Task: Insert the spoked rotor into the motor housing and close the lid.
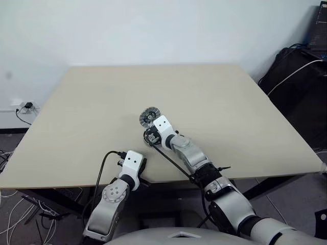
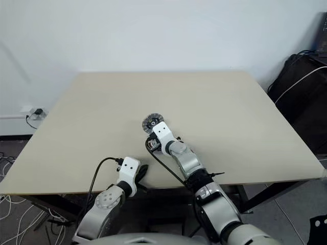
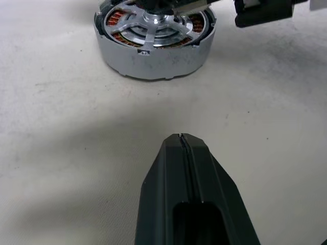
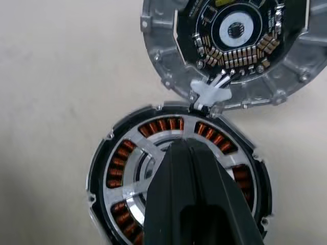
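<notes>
My right gripper (image 4: 191, 153) is closed and empty, directly over the motor housing (image 4: 120, 168). The spoked rotor (image 3: 153, 23) already sits inside it, so the closing step is next. The lid (image 4: 163, 56) lies just beyond, inner face up, touching the housing; I must turn it over onto it. My left gripper (image 3: 182, 139) is closed, nearby. I read no writing.

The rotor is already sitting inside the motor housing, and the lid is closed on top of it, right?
Not quite. The rotor does sit inside the motor housing, but the lid is off, lying open beside it on the table. The right wrist view shows it.
</notes>
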